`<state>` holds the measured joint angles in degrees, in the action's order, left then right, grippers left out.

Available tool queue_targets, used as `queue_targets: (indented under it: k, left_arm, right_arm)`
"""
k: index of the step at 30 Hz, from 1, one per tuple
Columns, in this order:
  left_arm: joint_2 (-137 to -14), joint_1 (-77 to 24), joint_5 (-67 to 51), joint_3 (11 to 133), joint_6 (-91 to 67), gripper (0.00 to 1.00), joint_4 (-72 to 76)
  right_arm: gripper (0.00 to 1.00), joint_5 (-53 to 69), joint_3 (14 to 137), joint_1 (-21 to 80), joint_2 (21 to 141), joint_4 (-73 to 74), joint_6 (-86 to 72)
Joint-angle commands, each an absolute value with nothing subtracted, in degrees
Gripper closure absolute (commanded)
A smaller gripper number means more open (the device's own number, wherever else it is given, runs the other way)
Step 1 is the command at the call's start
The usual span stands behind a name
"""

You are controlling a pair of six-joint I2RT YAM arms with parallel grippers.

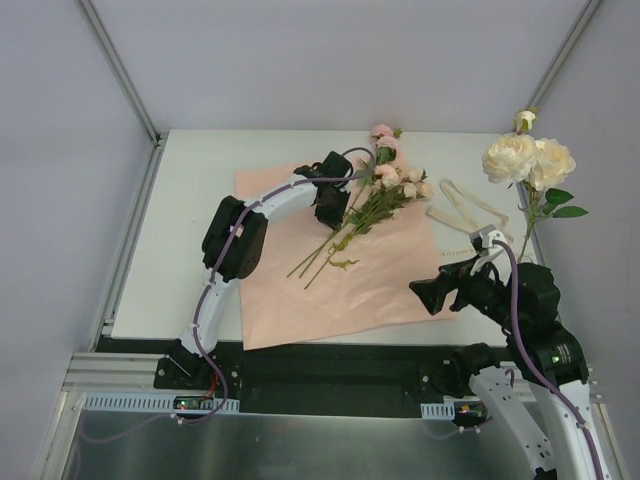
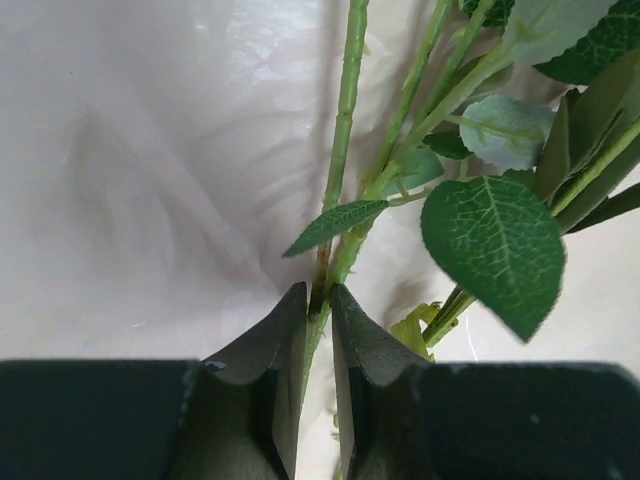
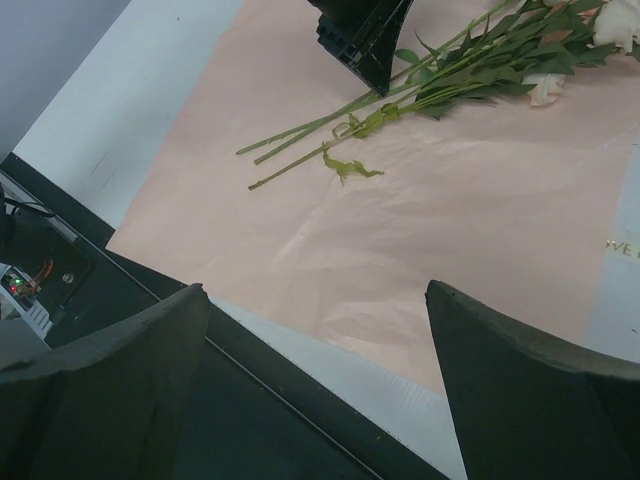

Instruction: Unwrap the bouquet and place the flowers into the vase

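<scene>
My top camera sits high behind both arm bases, looking down over the whole table point(image 1: 190, 230), my left wrist camera presses close on the flower stems point(image 2: 343, 120), my right wrist camera looks low across the pink paper point(image 3: 450, 230) from farther off, sharing those stems with both.

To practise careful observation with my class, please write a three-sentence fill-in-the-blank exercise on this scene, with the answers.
1. The left gripper is shut on a thin green ___ of the flowers.
2. The flowers lie on a flat sheet of ___ wrapping paper.
3. The right gripper has its jaws ___, with nothing between them.
Missing words: stem; pink; open.
</scene>
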<state>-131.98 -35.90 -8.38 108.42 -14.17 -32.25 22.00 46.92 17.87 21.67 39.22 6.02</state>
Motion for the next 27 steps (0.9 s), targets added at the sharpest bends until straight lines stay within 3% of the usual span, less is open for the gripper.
queue_targets:
  k: [1,5,9,12,22,27]
  left_arm:
    - [-133.59,-35.25,-7.12,111.00,-14.59,0.86,-33.93]
    - [-134.03,-35.33,-6.42,111.88,-14.15,0.87,-34.71]
    - [-133.07,-35.33,-5.71,113.20,-13.45,1.00,-36.03]
    - [-129.12,-35.24,-5.45,113.29,-13.71,1.00,-36.38]
    - [-105.59,-33.66,-4.13,106.71,-17.14,1.00,-36.04]
    - [-92.24,-33.40,-7.02,93.45,-18.89,1.00,-31.92]
  right_arm:
    - [0.07,23.55,46.76,17.75,22.50,36.30,5.45]
    - [0.07,22.68,46.76,17.84,22.94,36.39,5.01]
    - [0.08,19.61,46.93,17.84,23.81,36.30,2.73]
    - [0.08,16.18,47.37,17.75,25.30,36.48,0.18]
    - [0.15,17.65,48.16,18.02,34.62,31.21,-12.55]
    - [0.18,11.89,50.09,21.95,42.78,27.08,-23.53]
